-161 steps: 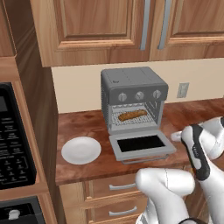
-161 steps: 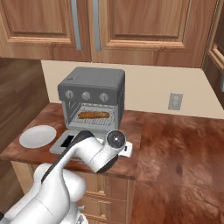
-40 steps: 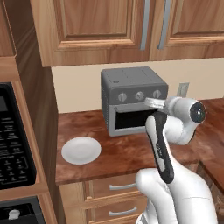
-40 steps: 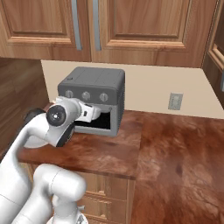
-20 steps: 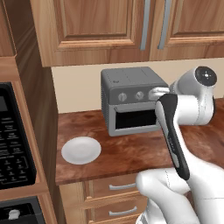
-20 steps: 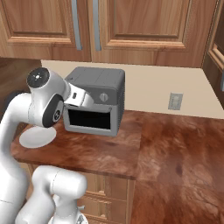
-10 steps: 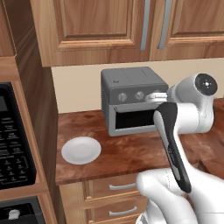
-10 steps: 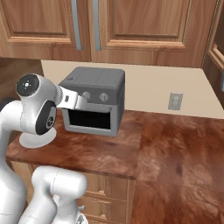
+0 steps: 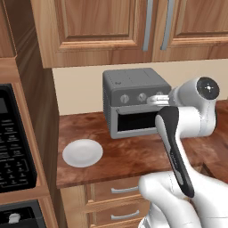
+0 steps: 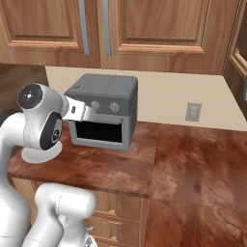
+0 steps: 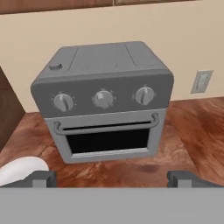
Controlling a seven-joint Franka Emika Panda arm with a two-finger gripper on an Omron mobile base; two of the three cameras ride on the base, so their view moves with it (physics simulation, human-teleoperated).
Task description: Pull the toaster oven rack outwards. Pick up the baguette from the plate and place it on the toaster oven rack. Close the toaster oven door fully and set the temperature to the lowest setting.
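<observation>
1. The boxy dark-grey metal toaster oven point(image 11: 103, 98) stands at the centre of the hand view, on a reddish-brown, mottled wooden counter point(image 10: 193, 164) and against a plain beige wall.
2. Its light-grey framed toaster oven door point(image 11: 107, 140) is shut upright against the front, with the thin bar handle point(image 11: 105, 127) running along its top edge. The dark glass window shows nothing of the cavity, so the rack and baguette cannot be made out.
3. Three round grey knobs point(image 11: 103, 98) sit in a row above the door; a small stub rises from the oven's top near its upper-left corner in the hand view.
4. The small round plain white plate point(image 9: 83, 152) lies in the left-middle of the left base view, apart from the oven, with nothing on it. In the right base view it shows as a pale edge point(image 10: 41, 155) below the arm's large joint; in the hand view, a white curve at lower left.
5. The two-finger gripper point(image 11: 113, 178) has its dark tips spread wide at the bottom corners of the hand view, holding nothing, in front of the oven and not touching it.
6. The left base view adds a black microwave with a keypad point(image 9: 13, 151) at the left edge; the right base view adds a pale wall outlet point(image 10: 193, 112) to the right of the oven.
7. Brown panelled wooden cabinets with metal bar handles point(image 9: 111, 26) hang above in both base views.
</observation>
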